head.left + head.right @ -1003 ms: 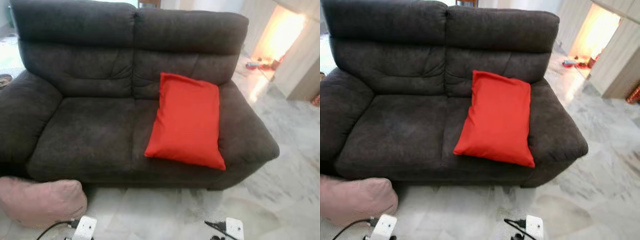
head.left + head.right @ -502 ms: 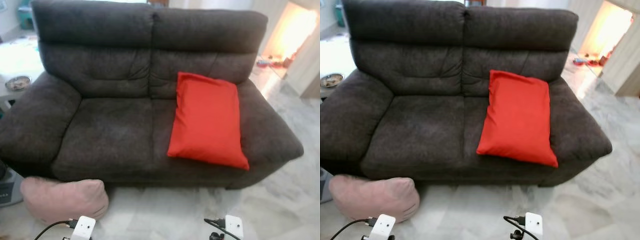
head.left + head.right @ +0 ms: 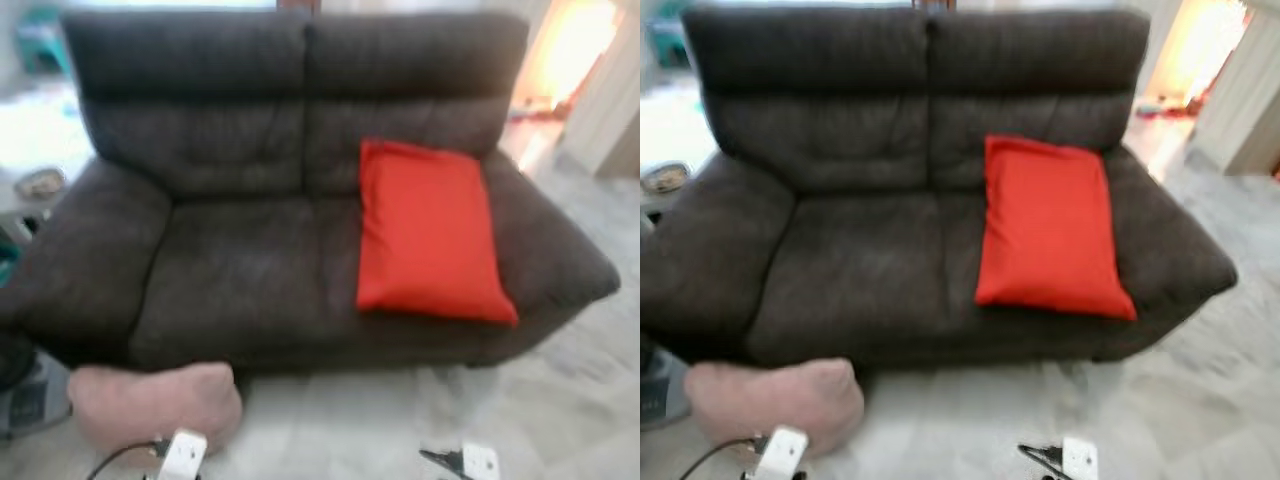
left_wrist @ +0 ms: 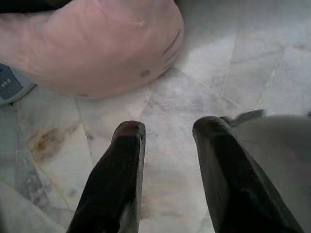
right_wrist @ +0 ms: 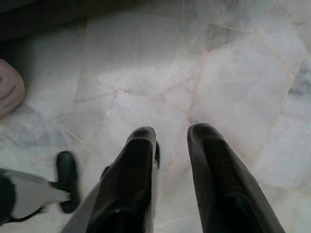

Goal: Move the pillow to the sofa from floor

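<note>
Left eye view, blurred: your camera faces dark grey two-seat sofa point(image 3: 300, 190) on pale marble floor point(image 3: 560, 400). Red cushion point(image 3: 430, 235) leans against sofa backrest on seat toward your right side. Pink pillow point(image 3: 155, 405) lies on floor, against sofa base below arm on your left side. Left gripper point(image 4: 167, 133) hovers over floor just beside pink pillow, fingers parted, nothing between them. Right gripper point(image 5: 167, 133) hangs over bare marble, fingers apart with narrow gap, grasping nothing.
</note>
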Tool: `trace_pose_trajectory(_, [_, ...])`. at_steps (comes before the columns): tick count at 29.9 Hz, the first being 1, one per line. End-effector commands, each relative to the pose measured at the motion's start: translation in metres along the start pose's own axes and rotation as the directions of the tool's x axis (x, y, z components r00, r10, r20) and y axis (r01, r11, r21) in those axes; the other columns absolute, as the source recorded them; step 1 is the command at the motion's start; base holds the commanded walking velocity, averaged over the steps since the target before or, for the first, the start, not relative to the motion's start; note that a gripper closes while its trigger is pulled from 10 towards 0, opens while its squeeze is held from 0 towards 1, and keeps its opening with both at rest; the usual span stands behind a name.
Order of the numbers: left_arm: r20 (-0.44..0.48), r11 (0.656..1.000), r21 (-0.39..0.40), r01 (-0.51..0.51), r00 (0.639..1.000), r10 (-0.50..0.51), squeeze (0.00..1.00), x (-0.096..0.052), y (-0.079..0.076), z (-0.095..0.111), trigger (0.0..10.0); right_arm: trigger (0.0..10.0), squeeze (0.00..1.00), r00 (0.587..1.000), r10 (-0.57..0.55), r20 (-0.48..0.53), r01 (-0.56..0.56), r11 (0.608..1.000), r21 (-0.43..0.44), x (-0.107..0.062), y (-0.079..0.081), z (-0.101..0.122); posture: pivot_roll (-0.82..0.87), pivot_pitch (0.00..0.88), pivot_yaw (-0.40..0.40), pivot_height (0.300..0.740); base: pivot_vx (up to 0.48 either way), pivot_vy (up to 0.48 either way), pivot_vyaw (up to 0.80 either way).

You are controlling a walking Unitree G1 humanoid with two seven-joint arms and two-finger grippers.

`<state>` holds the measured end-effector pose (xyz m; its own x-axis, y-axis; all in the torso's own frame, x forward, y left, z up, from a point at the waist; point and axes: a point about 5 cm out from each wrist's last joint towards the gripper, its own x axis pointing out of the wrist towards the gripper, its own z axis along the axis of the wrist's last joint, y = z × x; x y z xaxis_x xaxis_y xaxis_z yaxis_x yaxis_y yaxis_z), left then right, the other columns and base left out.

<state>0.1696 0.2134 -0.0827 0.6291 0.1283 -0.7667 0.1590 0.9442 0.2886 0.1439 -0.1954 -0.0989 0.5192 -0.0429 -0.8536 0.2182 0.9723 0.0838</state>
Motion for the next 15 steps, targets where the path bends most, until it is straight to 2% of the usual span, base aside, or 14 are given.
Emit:
trace_pose_trajectory(1, [-0.023,1.000,0.003,-0.013,1.000,0.013,0.00,-0.0014,0.0062,-0.0066,10.0,10.0,0.00,1.000,0.012,0.014,-0.012,1.000,0.001,0.0014,0.0056,0.0044,0.14,0.000,-0.064,0.740,0.000,0.368,0.00])
trace_pose_trajectory(11, [-0.019,1.000,0.006,-0.012,1.000,0.012,0.00,-0.0010,0.0070,-0.0054,10.0,10.0,0.00,1.000,0.016,0.019,-0.016,1.000,-0.002,0.0016,0.0062,0.0056,0.14,0.000,-0.065,0.740,0.000,0.370,0.00])
trace_pose_trajectory(15, [-0.019,1.000,0.003,-0.013,1.000,0.013,0.00,-0.0010,0.0073,-0.0051,10.0,10.0,0.00,0.999,0.021,0.024,-0.020,0.999,-0.035,0.0018,0.0064,0.0073,0.14,0.004,-0.067,0.740,0.000,0.368,0.00])
